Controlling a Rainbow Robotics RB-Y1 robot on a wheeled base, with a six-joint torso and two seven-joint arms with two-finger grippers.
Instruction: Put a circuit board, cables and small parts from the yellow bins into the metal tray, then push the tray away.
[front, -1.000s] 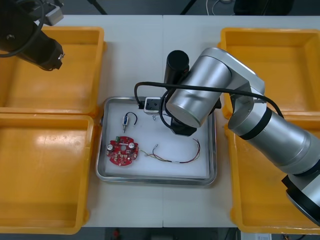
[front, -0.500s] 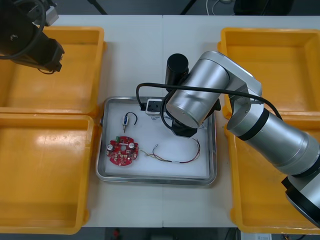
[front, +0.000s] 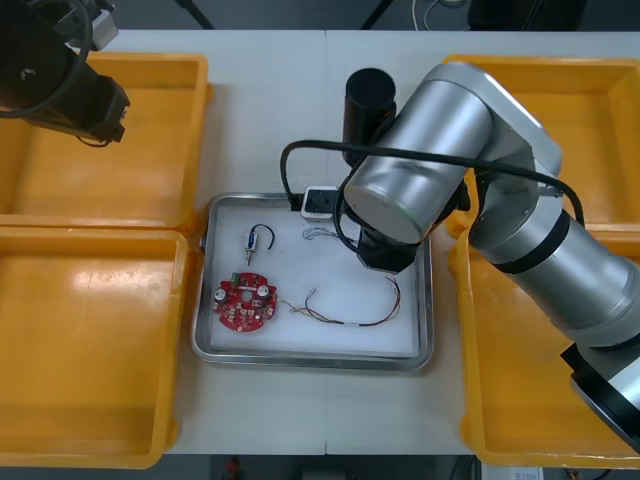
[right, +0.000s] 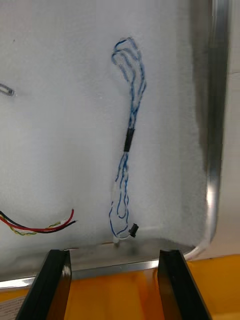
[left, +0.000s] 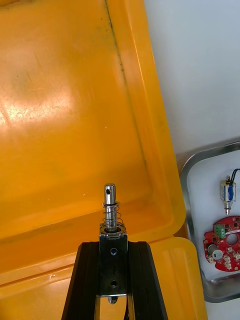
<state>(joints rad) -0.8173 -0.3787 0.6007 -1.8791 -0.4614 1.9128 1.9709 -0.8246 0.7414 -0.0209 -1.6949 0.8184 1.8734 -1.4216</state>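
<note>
Holds a small metal part (left: 111, 207) clamped in the left gripper (left: 113, 247), above the far left yellow bin (left: 60, 125). Hovers with the right gripper (right: 112, 257) spread open and empty over the right side of the metal tray (right: 216, 150). Inside the tray, lying loose: twisted blue and white cable (right: 128, 140), red and yellow cable (front: 350, 318), round red circuit board (front: 243, 303)

Bins (front: 90, 350) yellow, tray (front: 300, 340) white inside, circuit board (front: 243, 303) red, one cable (right: 129, 140) twisted blue and white.
</note>
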